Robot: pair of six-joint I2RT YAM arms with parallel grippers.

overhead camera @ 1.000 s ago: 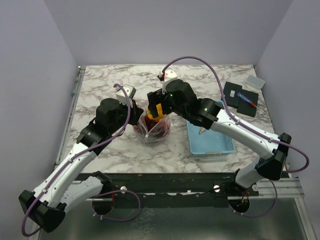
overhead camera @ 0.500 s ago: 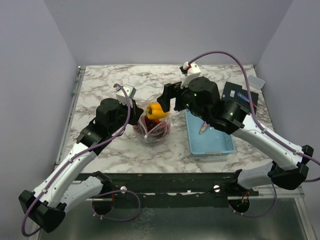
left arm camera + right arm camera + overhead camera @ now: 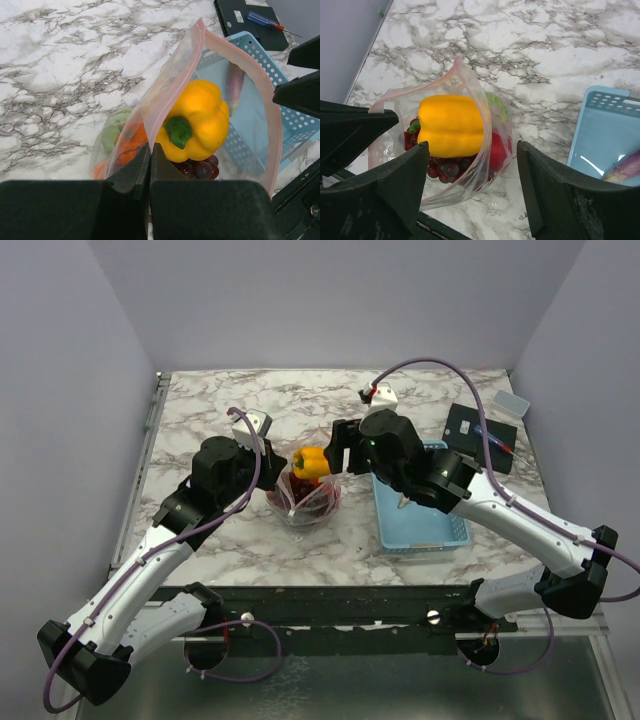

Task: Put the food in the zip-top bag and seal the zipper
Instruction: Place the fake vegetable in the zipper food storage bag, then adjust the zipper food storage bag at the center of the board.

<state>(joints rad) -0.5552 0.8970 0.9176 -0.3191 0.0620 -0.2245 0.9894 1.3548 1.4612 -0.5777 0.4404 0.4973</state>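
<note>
**Material and finish notes**

Clear zip-top bag [image 3: 165,95]: thin plastic film, creased, glossy, with small light glints. Its zipper [image 3: 269,120]: denser pinkish plastic strip, duller than the film. The yellow pepper [image 3: 200,117]: smooth moulded plastic with a soft sheen; the green stem is matt. Dark grapes [image 3: 197,169]: glossy beads. The bench [image 3: 230,405]: marble-patterned top, smooth, low sheen. Light-blue basket [image 3: 425,530]: perforated plastic, satin. On the left gripper [image 3: 150,150] and right gripper [image 3: 472,145], jaws are matt black plastic, faintly grainy. White arm shells [image 3: 150,570]: smooth, semi-gloss.
</note>
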